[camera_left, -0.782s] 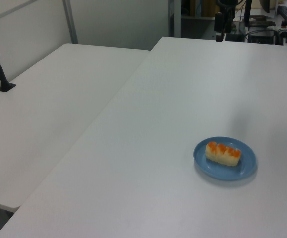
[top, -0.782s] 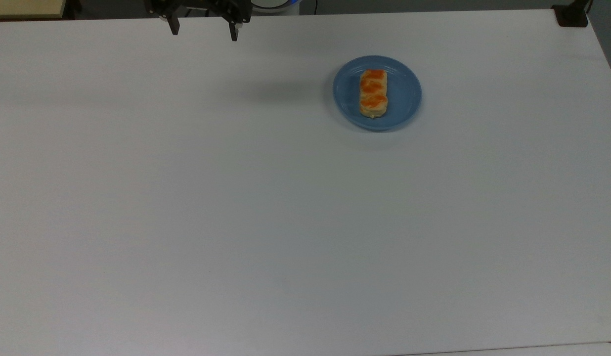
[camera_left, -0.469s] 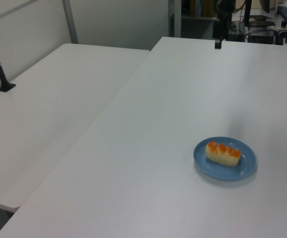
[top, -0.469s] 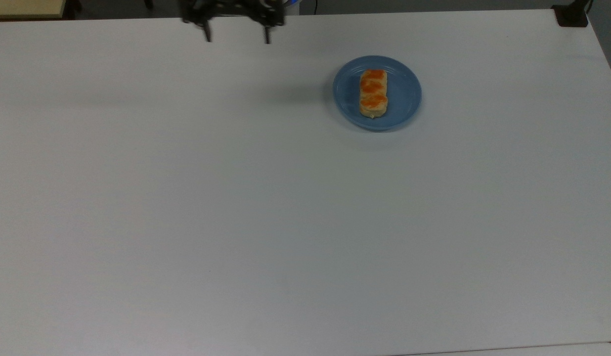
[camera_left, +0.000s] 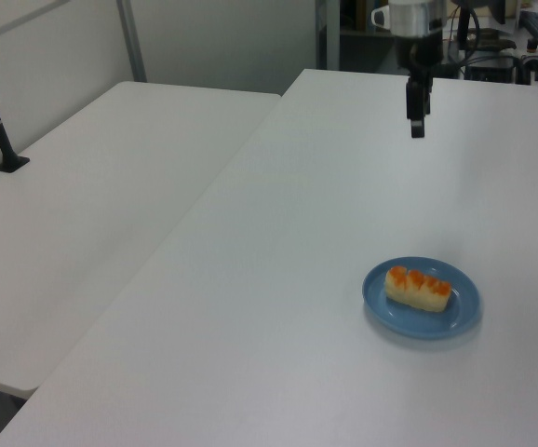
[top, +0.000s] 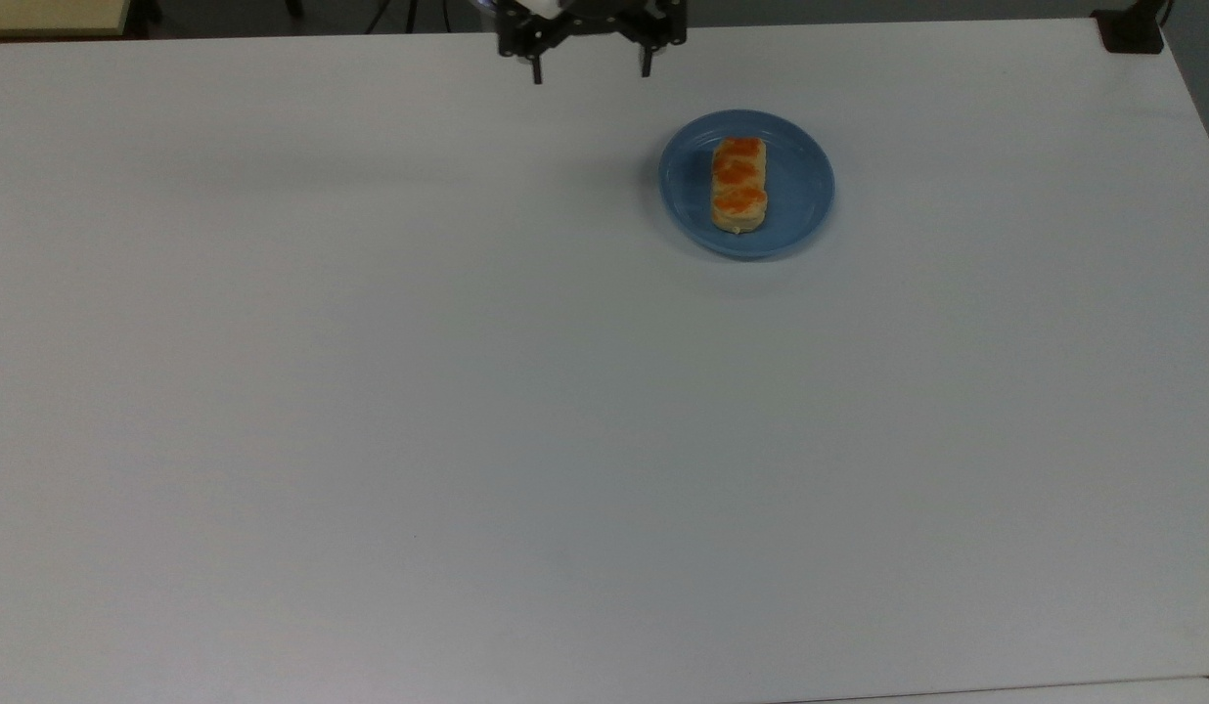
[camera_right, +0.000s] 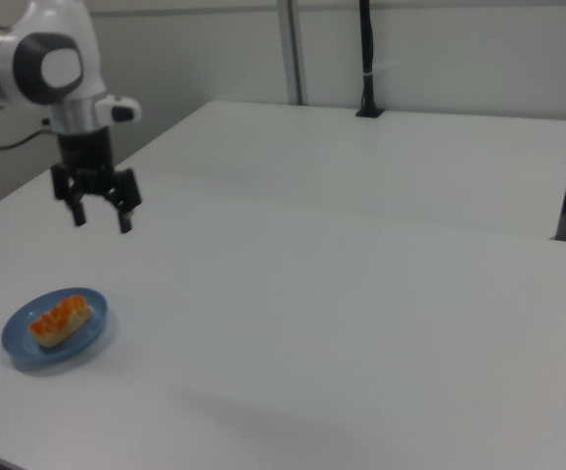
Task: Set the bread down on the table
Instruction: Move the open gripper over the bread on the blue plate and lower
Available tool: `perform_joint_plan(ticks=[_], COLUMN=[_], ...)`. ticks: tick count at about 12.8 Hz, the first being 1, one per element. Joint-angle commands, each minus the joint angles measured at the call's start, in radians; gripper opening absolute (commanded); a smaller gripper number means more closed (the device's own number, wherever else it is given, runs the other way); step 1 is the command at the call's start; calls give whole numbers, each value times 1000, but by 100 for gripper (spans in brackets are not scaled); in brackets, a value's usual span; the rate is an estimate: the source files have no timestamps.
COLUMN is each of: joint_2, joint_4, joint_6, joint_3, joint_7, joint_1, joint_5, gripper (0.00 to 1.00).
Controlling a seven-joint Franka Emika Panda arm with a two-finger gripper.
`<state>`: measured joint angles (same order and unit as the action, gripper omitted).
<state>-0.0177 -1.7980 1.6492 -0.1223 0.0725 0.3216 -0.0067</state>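
In the top view, the tool (top: 591, 73) is hanging at the desk's (top: 468, 391) far edge, fingers spread wide and gripping nothing. To the top view's right of it, well apart, the bread (top: 739, 183) is lying on the plate (top: 795, 186).

The pincer (top: 592, 76) sits further toward the top view's right than before — closer to the blue plate (top: 800, 186) — and, in the left view, hangs lower over the table (camera_left: 343, 214), fingers spread apart.
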Motion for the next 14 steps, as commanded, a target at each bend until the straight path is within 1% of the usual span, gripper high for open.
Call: perform_joint_plan(ticks=[1,3,5,8,9,11,13,14], joint_2=[-77,-68,-39,50,76,158,189,196], joint_4=[-240,-309,-328,-325,-325,-319,-317,-317], joint_6=[162,260,317,420,434,471,517,521], joint_3=[-8,-7,10,81,87,102,105,107], joint_7=[174,281,354,470,483,498,507,507], joint_1=[140,195,218,220,220,220,220,220], joint_5=[1,1,-1,-1,-3,-9,-12,-16], gripper=[100,100,100,100,100,100,99,87])
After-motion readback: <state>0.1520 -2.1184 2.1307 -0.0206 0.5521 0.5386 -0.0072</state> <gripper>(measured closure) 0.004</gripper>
